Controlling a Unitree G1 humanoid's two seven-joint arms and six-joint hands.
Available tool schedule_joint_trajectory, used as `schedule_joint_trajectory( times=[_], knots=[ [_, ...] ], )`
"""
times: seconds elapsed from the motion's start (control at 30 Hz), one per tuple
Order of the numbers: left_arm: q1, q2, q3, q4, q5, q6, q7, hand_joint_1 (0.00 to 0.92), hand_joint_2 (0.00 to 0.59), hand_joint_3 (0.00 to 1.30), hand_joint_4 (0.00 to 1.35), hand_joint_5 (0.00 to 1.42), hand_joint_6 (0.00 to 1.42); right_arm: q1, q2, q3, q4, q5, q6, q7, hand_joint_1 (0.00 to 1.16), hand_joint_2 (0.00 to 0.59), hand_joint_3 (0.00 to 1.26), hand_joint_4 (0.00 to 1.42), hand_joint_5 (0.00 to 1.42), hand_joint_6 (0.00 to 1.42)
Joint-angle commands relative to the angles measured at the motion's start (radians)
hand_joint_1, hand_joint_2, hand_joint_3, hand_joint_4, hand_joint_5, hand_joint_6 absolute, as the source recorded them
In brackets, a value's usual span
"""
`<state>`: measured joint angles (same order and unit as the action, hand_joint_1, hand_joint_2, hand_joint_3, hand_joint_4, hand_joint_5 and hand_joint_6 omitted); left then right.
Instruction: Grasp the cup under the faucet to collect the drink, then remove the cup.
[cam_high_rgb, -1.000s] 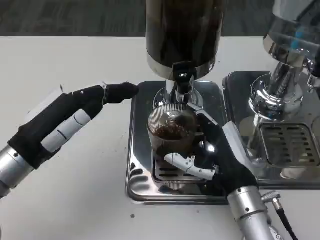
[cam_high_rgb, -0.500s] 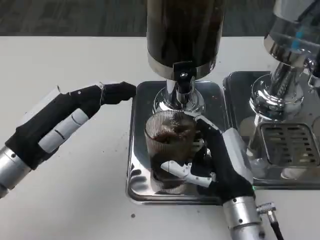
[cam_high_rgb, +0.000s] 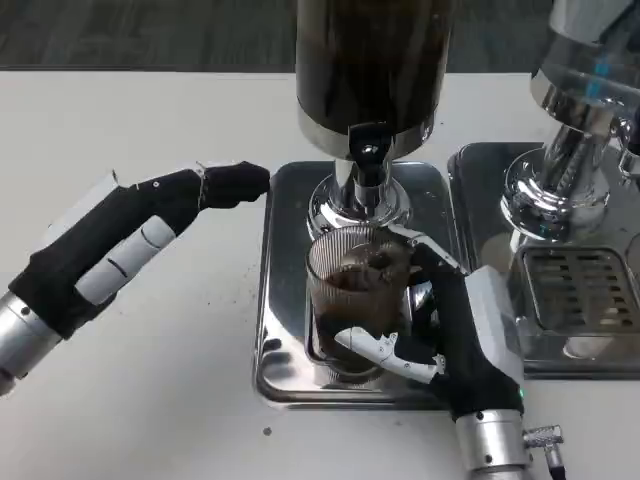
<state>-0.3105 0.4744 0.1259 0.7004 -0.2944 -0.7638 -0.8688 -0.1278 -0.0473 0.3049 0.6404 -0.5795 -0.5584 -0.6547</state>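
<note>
Wrapped around the upright ribbed cup (cam_high_rgb: 358, 300) of dark drink from its right, right hand (cam_high_rgb: 455, 330) gripping it on the drip tray (cam_high_rgb: 285, 290) just near of the faucet (cam_high_rgb: 368, 160); left hand (cam_high_rgb: 130, 240) empty, fingers extended, well left.

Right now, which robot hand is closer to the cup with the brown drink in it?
The right hand. Its fingers wrap around the cup on the metal tray. The left hand hovers over the white table, off to the cup's left, not touching it.

Bright, even overhead light; glare on the steel drip tray (cam_high_rgb: 285, 300), soft shadows, mild blur.
</note>
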Motion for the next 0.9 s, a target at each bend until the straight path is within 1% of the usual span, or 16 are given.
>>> schedule_joint_trajectory(
  times=[0.03, 0.27, 0.5, 0.7, 0.83, 0.9],
  knots=[
    [-0.005, 0.003, 0.002, 0.015, 0.019, 0.010, 0.005, 0.000, 0.202, 0.30, 0.25, 0.22, 0.19, 0.012, 0.002, -0.005, -0.006, -0.006, -0.044, -0.057, 0.73, 0.226, 0.49, 0.64, 0.81, 1.19],
    [-0.010, -0.002, 0.004, 0.024, 0.028, 0.007, 0.004, 0.000, 0.195, 0.30, 0.25, 0.22, 0.19, 0.041, -0.005, -0.015, -0.034, -0.015, -0.064, -0.107, 0.73, 0.226, 0.52, 0.67, 0.83, 1.21],
    [-0.020, -0.009, 0.004, 0.042, 0.030, 0.005, 0.004, 0.000, 0.193, 0.30, 0.25, 0.22, 0.20, 0.091, -0.017, -0.037, -0.115, -0.029, -0.073, -0.144, 0.73, 0.225, 0.53, 0.67, 0.84, 1.21],
    [-0.027, -0.011, 0.002, 0.056, 0.038, -0.003, 0.006, 0.000, 0.193, 0.30, 0.25, 0.22, 0.21, 0.129, -0.023, -0.050, -0.172, -0.029, -0.075, -0.160, 0.73, 0.226, 0.54, 0.68, 0.85, 1.22],
    [-0.026, -0.008, -0.002, 0.061, 0.054, -0.025, 0.009, 0.000, 0.193, 0.30, 0.25, 0.22, 0.21, 0.160, -0.025, -0.059, -0.214, -0.033, -0.077, -0.166, 0.73, 0.225, 0.55, 0.69, 0.86, 1.22],
    [-0.024, -0.005, -0.007, 0.063, 0.075, -0.051, 0.018, 0.000, 0.193, 0.30, 0.25, 0.22, 0.21, 0.173, -0.026, -0.063, -0.233, -0.035, -0.076, -0.169, 0.72, 0.223, 0.56, 0.69, 0.87, 1.23]
  ],
)
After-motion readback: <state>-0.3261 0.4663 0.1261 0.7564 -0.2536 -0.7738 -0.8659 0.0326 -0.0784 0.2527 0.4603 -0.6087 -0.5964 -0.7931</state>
